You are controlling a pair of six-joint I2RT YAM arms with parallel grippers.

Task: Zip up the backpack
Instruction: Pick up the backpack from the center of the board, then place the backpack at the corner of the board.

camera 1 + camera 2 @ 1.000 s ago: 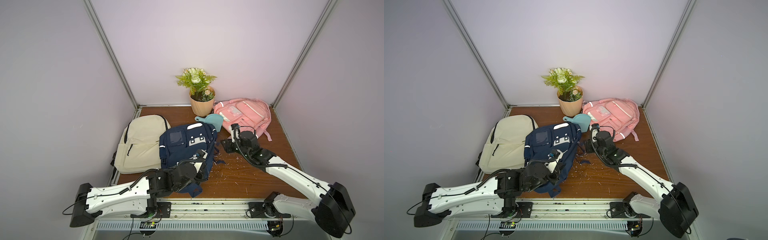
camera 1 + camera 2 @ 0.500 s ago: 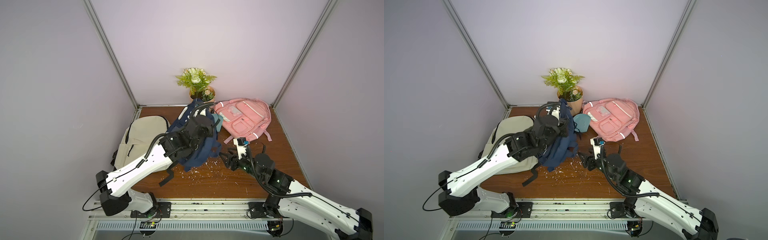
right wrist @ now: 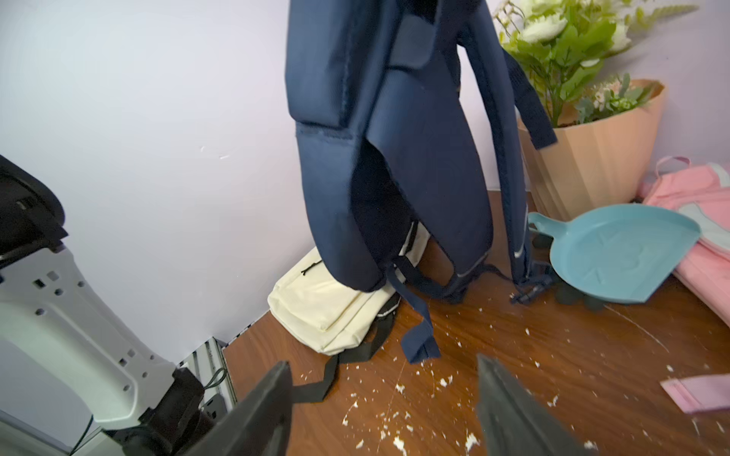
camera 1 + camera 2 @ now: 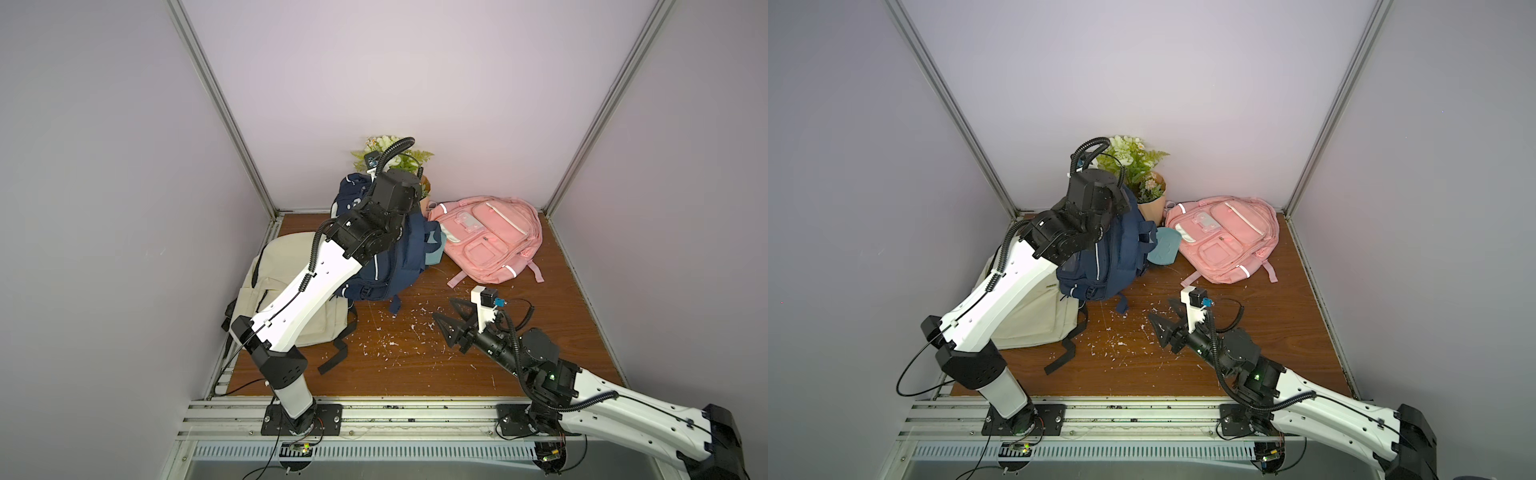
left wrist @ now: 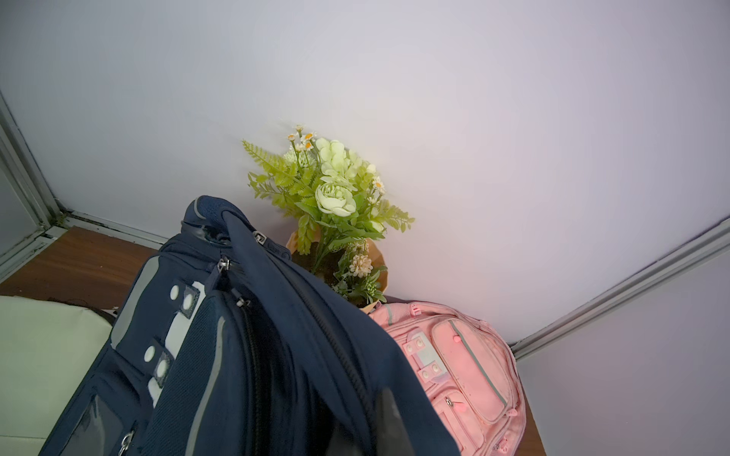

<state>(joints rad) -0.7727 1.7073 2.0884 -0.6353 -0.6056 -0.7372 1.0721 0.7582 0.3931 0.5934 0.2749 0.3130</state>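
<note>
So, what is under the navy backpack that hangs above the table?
Below the navy backpack lie one end of the cream backpack and the table with white crumbs. The rest of the cream backpack is hidden behind it.

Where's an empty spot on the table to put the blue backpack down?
Best spot: the bare table in the front middle, between the strap of the cream backpack and the right claw, with only white crumbs. A smaller patch lies in front of the pink backpack, along the right wall. The back is crowded: navy backpack, flowerpot, dustpan.
</note>
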